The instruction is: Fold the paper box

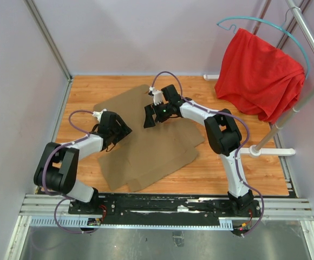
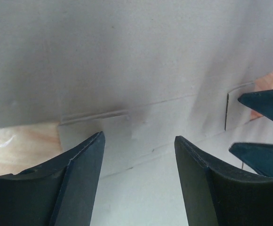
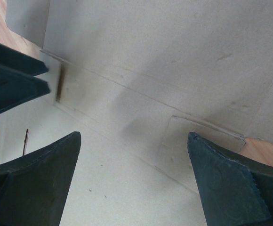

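Observation:
The paper box point(image 1: 146, 143) lies as a large flat brown die-cut sheet on the wooden table. My left gripper point(image 1: 120, 131) is open and hovers over the sheet's left part; in the left wrist view point(image 2: 139, 136) its fingers frame bare cardboard point(image 2: 141, 70) with creases and a slit. My right gripper point(image 1: 149, 116) is open over the sheet's upper middle, facing the left gripper; in the right wrist view point(image 3: 134, 136) its fingers frame bare cardboard point(image 3: 164, 56) too. Neither holds anything. Each wrist view shows the other gripper's fingers at its edge.
A red cloth point(image 1: 260, 76) hangs on a teal hanger point(image 1: 265, 24) from a white rack point(image 1: 308, 89) at the back right. The rack's foot point(image 1: 268, 151) rests on the table's right side. Pale walls point(image 1: 16, 81) enclose the wooden table point(image 1: 227, 173).

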`<state>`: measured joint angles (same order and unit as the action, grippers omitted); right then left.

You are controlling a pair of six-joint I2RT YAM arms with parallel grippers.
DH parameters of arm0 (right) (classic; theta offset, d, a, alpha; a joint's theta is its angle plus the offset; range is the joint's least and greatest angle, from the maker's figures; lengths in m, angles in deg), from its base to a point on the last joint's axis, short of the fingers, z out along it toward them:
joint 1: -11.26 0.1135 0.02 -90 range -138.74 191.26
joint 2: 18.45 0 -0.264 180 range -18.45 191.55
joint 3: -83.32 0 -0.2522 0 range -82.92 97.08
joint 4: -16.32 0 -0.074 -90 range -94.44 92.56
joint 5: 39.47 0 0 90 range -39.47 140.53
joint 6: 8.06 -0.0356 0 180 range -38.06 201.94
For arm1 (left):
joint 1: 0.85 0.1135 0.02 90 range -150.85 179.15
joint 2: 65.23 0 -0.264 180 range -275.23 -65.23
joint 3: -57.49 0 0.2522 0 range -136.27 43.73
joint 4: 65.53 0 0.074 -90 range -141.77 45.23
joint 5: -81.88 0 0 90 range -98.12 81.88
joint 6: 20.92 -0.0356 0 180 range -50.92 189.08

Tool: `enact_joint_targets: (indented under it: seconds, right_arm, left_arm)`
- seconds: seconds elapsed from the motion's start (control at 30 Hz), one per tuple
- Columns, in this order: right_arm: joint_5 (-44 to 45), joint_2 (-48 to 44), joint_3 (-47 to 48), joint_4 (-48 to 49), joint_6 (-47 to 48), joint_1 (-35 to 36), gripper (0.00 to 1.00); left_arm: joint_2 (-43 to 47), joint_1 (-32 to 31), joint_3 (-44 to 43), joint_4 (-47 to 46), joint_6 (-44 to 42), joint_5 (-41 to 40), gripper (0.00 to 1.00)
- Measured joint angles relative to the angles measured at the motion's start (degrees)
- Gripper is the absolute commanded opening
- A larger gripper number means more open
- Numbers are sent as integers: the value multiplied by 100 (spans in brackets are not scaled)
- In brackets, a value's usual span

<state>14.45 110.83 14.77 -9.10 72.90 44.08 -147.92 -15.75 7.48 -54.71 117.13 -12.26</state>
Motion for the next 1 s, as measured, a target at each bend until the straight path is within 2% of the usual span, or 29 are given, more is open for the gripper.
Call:
enact_joint_targets:
  seconds: [0.2,0.5,0.63,0.8,1.0]
  right_arm:
    - [-42,7,0,-2,2,-35,96]
    - [188,-516,-503,-299,52,-35,96]
    - [592,-1429,-1025,-693,46,-42,98]
    - [1390,-3067,-1967,-859,-94,-70,98]
    - [2170,-4813,-3915,-953,-525,-72,94]
  left_arm:
    - [-732,-20,-369,-372,9,81,67]
    - [-459,-26,-323,-326,28,79,67]
    - [-251,-26,-321,-225,72,83,67]
    - [238,-28,-221,-63,136,92,67]
    - [1561,-28,42,387,103,96,67]
